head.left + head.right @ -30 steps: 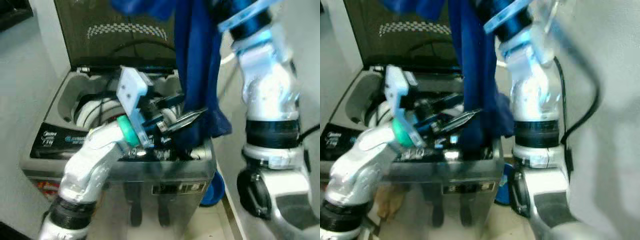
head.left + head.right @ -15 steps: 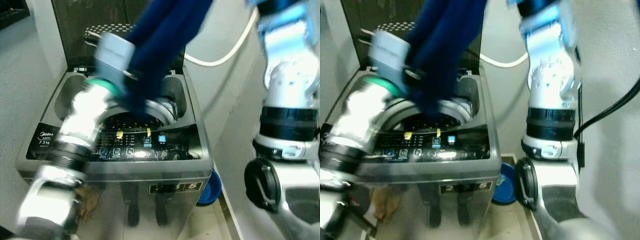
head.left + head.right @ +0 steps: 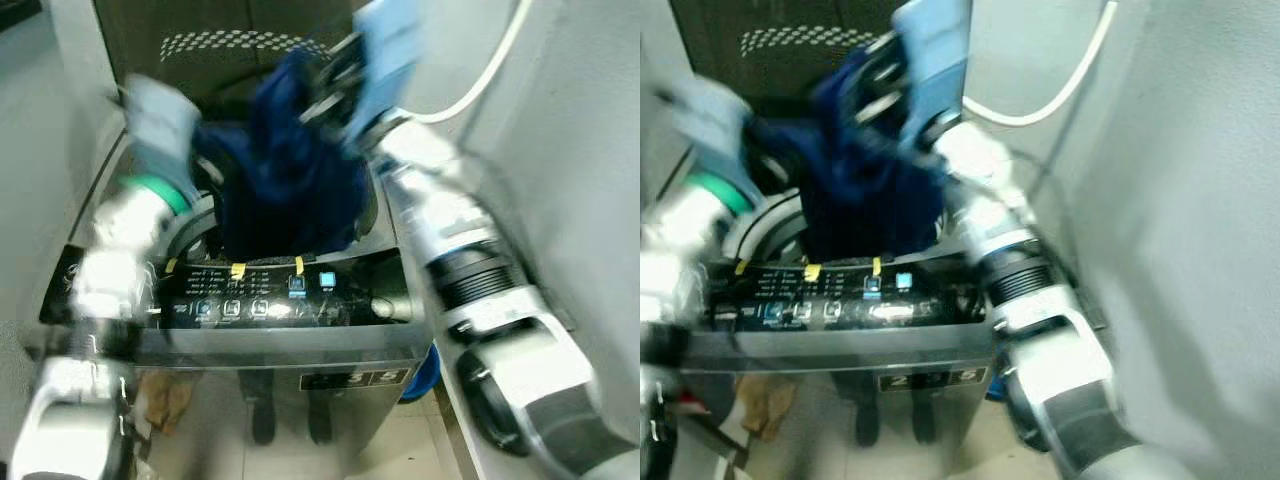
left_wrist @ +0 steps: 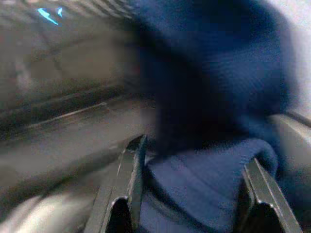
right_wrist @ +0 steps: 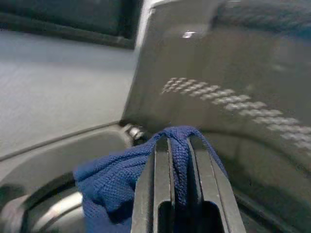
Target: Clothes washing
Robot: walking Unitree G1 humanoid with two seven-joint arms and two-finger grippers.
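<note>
While bunched over the washing machine [image 3: 290,330] opening — blue garment [image 3: 285,190] pinched in a fold between the right gripper [image 5: 177,160] fingers, clamped tight on the cloth. Left gripper [image 4: 189,194] fingers spread apart, a roll of the same fabric lying between them — touching or not, cannot tell. Raised lid [image 5: 233,77] beyond both fingertips.

A white hose [image 3: 478,85] arcs across the grey wall [image 3: 1200,230] to my right. A blue basin [image 3: 424,375], or something like it, sits low on the pale floor [image 3: 400,455] between machine and wall. Brownish bundle [image 3: 165,397] by the front, low on my left; too blurred to identify.
</note>
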